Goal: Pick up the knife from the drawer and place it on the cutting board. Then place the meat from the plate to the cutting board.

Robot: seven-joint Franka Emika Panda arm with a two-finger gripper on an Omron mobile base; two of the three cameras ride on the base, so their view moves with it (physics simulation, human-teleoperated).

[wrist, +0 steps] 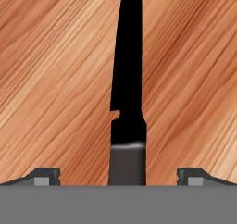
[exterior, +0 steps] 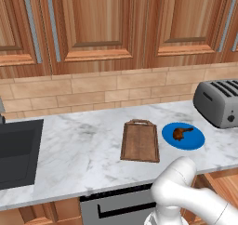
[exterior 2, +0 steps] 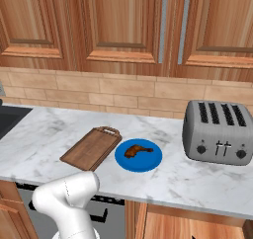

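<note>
One knife (wrist: 127, 79), black for most of its length, lies flat on the light wood floor of the drawer (wrist: 55, 79) in the hand view. Its slim blade narrows toward the top of that view and runs off the edge before the point shows; a small notch marks one side where the blade meets the handle, and the handle's near end turns dark grey.

The gripper (wrist: 119, 177) hangs straight over it with its jaws spread wide. One of the fingertips (wrist: 46, 176) sits well to one side of the handle, its partner equally far on the other side, so the handle lies midway between them with bare wood in both gaps. Neither tip touches the knife.

Up on the marble counter (exterior: 83, 149), the dark-brown cutting board (exterior: 139, 142) lies bare, its loop handle toward the far wall. Just to its right sits the bright blue plate (exterior: 183, 136) with the small reddish-brown meat (exterior: 181, 133) on it. A grey toaster (exterior: 218, 102) stands farther right, and a dark sink (exterior: 16, 149) is set into the counter at the left.
</note>
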